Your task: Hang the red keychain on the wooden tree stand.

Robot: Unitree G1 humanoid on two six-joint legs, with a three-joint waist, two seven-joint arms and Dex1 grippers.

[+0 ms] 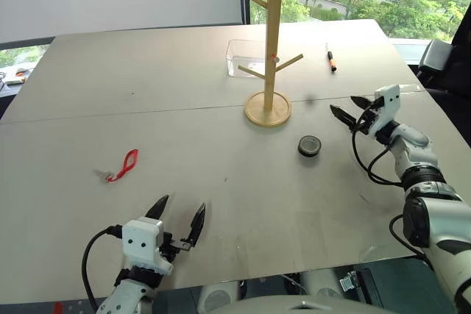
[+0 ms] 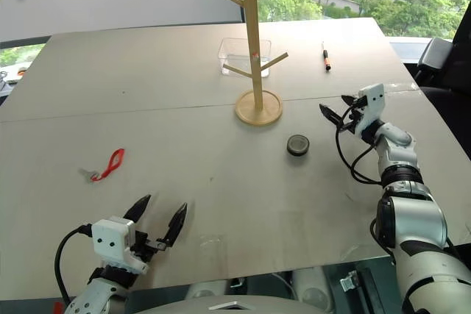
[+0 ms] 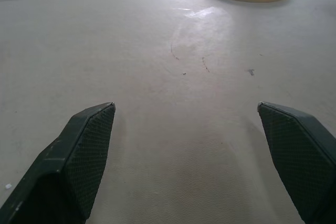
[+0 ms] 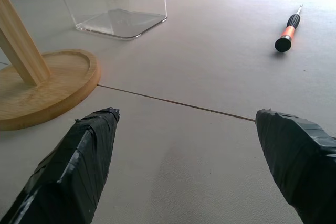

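Note:
The red keychain (image 1: 125, 165) lies flat on the table at the left, its small silvery bit at the nearer end. The wooden tree stand (image 1: 271, 49) rises upright from its round base (image 4: 37, 85) at the table's middle back, pegs bare. My left gripper (image 1: 179, 216) hovers open and empty near the front edge, to the right of and nearer than the keychain. My right gripper (image 1: 352, 109) is open and empty over the table, right of the stand's base.
A clear plastic box (image 1: 246, 59) stands just behind the stand. A black-and-orange screwdriver (image 1: 331, 57) lies at the back right. A small black round lid (image 1: 310, 145) rests in front of the stand's base. A black chair (image 1: 441, 64) stands past the table's right edge.

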